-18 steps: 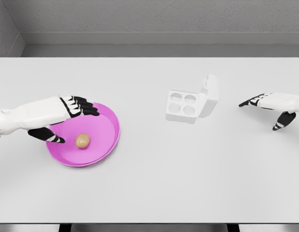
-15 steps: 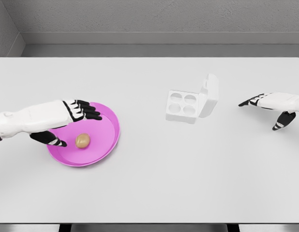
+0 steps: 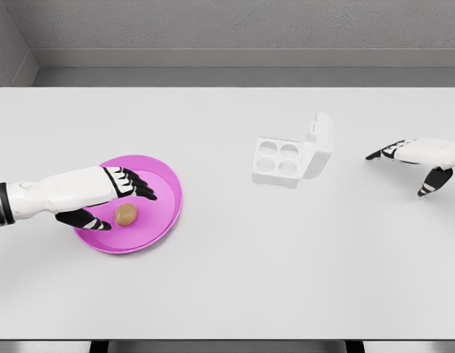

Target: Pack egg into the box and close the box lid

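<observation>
A brown egg (image 3: 125,214) lies in a pink plate (image 3: 162,209) on the left of the white table. My left hand (image 3: 123,204) hovers over the plate with fingers spread around the egg, thumb at its left and fingers just above and behind it, holding nothing. A white egg box (image 3: 278,162) with four empty cups stands right of the middle, its lid (image 3: 320,145) raised upright on the right side. My right hand (image 3: 414,163) rests open at the far right, apart from the box.
The white table (image 3: 234,272) runs to a front edge at the bottom of the picture. A grey wall stands behind it.
My left hand has dropped lower and come nearer over the plate, closing in around the egg. The right hand has drifted slightly to the right.
</observation>
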Tool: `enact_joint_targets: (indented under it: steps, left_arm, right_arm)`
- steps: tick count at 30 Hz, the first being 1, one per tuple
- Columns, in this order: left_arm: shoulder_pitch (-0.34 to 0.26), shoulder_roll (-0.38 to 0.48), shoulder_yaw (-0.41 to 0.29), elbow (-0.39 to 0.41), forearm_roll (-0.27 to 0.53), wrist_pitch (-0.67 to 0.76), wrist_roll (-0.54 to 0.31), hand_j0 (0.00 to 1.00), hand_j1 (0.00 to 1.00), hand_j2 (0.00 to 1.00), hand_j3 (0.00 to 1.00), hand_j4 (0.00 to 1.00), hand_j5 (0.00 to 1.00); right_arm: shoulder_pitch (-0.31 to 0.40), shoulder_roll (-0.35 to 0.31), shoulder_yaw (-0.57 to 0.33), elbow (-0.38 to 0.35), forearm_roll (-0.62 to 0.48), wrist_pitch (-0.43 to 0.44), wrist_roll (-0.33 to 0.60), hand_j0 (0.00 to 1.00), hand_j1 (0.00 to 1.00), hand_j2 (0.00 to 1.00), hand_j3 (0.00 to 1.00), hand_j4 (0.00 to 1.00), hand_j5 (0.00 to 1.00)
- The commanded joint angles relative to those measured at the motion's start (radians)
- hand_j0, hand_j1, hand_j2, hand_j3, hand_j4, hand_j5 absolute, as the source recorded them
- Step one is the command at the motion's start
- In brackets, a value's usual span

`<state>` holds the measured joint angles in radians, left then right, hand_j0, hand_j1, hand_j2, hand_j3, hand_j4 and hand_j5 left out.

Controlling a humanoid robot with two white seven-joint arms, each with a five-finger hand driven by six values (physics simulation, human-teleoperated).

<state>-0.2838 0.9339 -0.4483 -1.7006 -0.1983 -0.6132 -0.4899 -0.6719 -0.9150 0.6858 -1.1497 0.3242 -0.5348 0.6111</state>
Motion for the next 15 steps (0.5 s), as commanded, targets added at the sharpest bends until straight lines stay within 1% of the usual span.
enact_joint_targets:
  steps: [1,3,4,6,8,10,15]
  left_arm:
    - [0.000,-0.015,-0.001,0.009,-0.004,0.002,0.002,0.89,0.89,0.89,0.89,0.89,0.89]
    - [0.000,-0.015,-0.001,0.010,-0.006,0.002,0.002,0.90,0.90,0.90,0.90,0.90,0.90]
    - [0.000,-0.020,-0.001,0.024,-0.006,0.002,0.001,0.90,0.90,0.90,0.90,0.90,0.90]
    - [-0.002,-0.029,-0.001,0.033,-0.021,0.002,0.001,0.92,0.92,0.92,0.92,0.92,0.92]
    - [-0.002,-0.040,-0.001,0.042,-0.041,0.002,0.001,0.92,0.92,0.92,0.92,0.92,0.92]
    - [-0.002,-0.040,-0.001,0.062,-0.041,0.002,0.001,0.92,0.92,0.92,0.92,0.92,0.92]
    - [-0.002,-0.040,-0.001,0.062,-0.055,0.002,0.001,0.92,0.92,0.92,0.92,0.92,0.92]
  right_arm:
    - [-0.003,-0.001,-0.008,0.002,-0.004,0.001,0.000,1.00,1.00,1.00,1.00,1.00,1.00]
    - [-0.012,0.001,-0.008,0.001,-0.004,0.003,0.000,1.00,1.00,1.00,1.00,1.00,1.00]
    - [-0.012,0.002,-0.008,0.001,-0.002,0.003,0.000,1.00,1.00,1.00,1.00,1.00,1.00]
    - [-0.014,0.004,-0.008,0.001,-0.002,0.003,0.000,1.00,1.00,1.00,1.00,1.00,1.00]
    - [-0.018,0.016,-0.006,0.002,-0.002,0.003,0.000,1.00,1.00,1.00,1.00,1.00,1.00]
    - [-0.018,0.024,-0.005,0.002,-0.002,0.001,0.000,1.00,1.00,1.00,1.00,1.00,1.00]
    - [-0.018,0.025,-0.005,0.002,-0.002,0.003,0.000,1.00,1.00,1.00,1.00,1.00,1.00]
